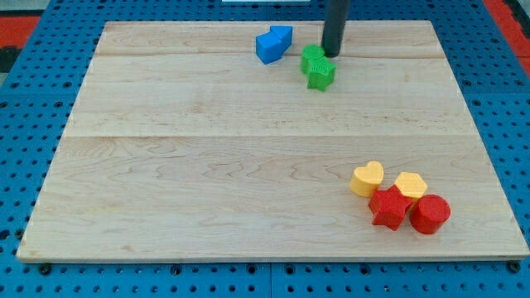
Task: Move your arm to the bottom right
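Landmark: wooden board. Near its bottom-right corner: red cylinder, red star, yellow hexagon-ish block, yellow heart, clustered. Far edge: two green blocks, two blue blocks. My tip sits beside the greens, no fingers, grasping nothing.

My tip stands at the view's top, touching the green blocks. The table lies open toward the bottom right, where yellow heart, yellow block, red star and red cylinder cluster.
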Motion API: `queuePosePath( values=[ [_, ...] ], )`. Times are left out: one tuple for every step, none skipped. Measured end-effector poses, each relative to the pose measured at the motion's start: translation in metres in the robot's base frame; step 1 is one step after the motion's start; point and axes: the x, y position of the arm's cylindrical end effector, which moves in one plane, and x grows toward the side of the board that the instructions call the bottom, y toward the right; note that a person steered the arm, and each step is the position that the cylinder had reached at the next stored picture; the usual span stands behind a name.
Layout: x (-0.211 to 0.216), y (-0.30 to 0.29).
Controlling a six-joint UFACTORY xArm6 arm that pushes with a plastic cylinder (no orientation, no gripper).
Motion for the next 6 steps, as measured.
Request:
queuePosePath(
  values=[
    [0.003, 0.043],
    [0.086, 0.107],
    [0.195, 0.156],
    [0.253, 0.204],
    [0.293, 0.185],
    [0.298, 0.134]
  ],
)
